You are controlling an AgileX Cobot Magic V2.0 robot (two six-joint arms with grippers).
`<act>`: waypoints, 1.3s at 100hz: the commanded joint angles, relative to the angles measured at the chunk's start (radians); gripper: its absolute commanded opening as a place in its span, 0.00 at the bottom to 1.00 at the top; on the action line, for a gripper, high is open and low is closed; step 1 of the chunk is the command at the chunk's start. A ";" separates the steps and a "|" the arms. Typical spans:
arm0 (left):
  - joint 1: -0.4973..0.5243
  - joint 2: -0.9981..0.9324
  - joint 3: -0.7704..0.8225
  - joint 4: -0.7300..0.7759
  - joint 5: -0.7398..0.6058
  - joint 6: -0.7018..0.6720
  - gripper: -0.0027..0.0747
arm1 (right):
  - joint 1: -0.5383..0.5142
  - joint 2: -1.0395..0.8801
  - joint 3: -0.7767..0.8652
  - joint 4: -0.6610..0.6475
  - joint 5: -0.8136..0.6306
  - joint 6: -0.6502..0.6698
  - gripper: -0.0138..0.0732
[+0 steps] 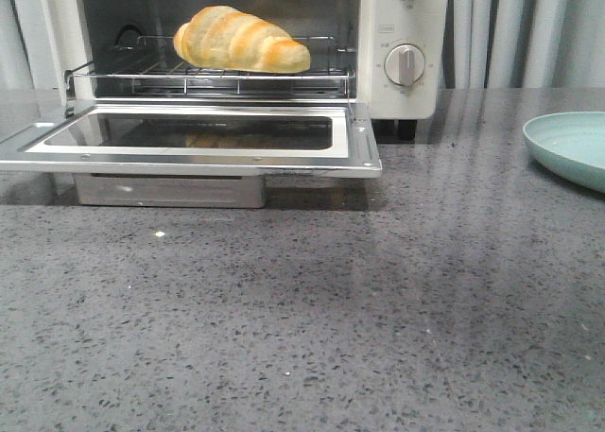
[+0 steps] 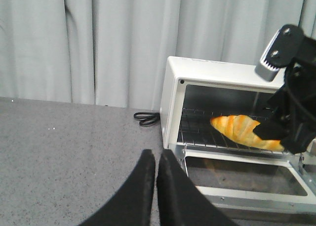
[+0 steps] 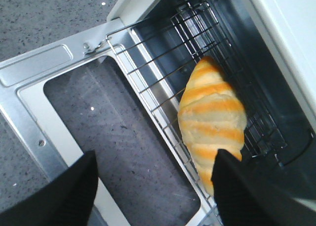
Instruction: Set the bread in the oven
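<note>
The bread [image 1: 241, 41], a golden ridged croissant roll, lies on the wire rack [image 1: 142, 73] inside the off-white oven [image 1: 411, 35]. The oven's glass door [image 1: 364, 144] hangs open and flat. Neither gripper shows in the front view. In the right wrist view my right gripper [image 3: 155, 159] is open and empty above the door [image 3: 29, 122], with one finger [image 3: 232, 186] next to the end of the bread [image 3: 212, 112]. My left gripper [image 2: 156, 156] is shut and empty over the counter beside the oven [image 2: 173, 102]. That view also shows the bread [image 2: 237, 128] and my right arm [image 2: 294, 112].
A pale green plate [image 1: 572, 144] sits on the grey speckled counter at the right. The oven's knobs [image 1: 405, 64] are on its right panel. A black cable [image 2: 147, 118] lies behind the oven by the grey curtains [image 2: 98, 38].
</note>
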 commanded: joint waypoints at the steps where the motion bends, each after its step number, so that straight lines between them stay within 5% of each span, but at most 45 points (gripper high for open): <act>1: 0.001 -0.011 0.033 -0.023 -0.112 -0.008 0.01 | 0.011 -0.092 -0.032 -0.036 0.049 0.006 0.59; 44: 0.001 -0.027 0.384 -0.094 -0.446 -0.008 0.01 | 0.013 -0.244 -0.027 0.037 0.080 0.006 0.43; 63: 0.001 -0.027 0.445 -0.081 -0.471 -0.008 0.01 | 0.008 -0.305 0.071 0.037 0.080 0.006 0.34; 87: 0.001 -0.027 0.562 -0.036 -0.664 -0.008 0.01 | 0.008 -0.382 0.216 0.037 0.080 0.048 0.32; 130: 0.001 -0.027 0.676 -0.036 -0.688 -0.008 0.01 | -0.053 -0.558 0.346 0.024 0.080 0.102 0.28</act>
